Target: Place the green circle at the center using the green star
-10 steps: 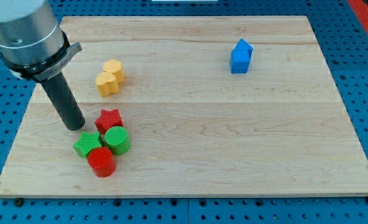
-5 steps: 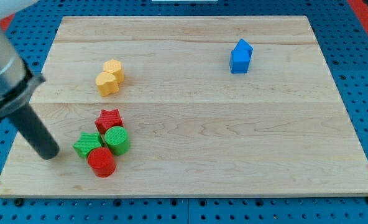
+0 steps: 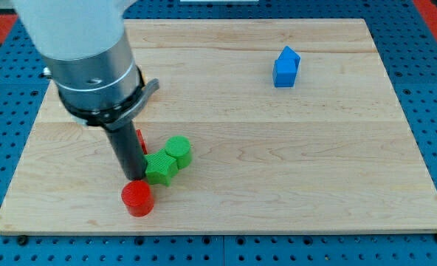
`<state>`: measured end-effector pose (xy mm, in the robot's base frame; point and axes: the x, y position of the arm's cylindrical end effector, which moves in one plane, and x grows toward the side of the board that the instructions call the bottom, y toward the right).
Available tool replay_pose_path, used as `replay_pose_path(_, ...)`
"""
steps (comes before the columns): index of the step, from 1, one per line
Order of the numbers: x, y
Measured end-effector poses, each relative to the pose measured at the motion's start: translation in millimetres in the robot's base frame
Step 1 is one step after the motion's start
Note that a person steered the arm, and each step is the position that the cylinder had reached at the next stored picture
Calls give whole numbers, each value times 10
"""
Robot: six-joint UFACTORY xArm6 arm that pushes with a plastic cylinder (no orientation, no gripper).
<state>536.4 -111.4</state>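
Observation:
The green star [image 3: 159, 166] lies left of the board's middle, touching the green circle [image 3: 179, 151] on its upper right. My tip [image 3: 134, 176] rests against the star's left side. The red circle [image 3: 137, 198] sits just below the tip. A sliver of the red star [image 3: 139, 140] shows right of the rod; the rest is hidden behind it.
A blue block [image 3: 286, 66] stands at the view's upper right on the wooden board [image 3: 277, 162]. The arm's wide body covers the upper left of the board, hiding the yellow blocks seen earlier.
My tip swung out to the view's left, then came back right into the green star. The star and green circle slid right and up, away from the red circle.

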Motion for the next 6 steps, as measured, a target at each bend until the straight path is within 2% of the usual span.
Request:
replay_pose_path(4, -463, 1128)
replay_pose_path(6, -544, 838)
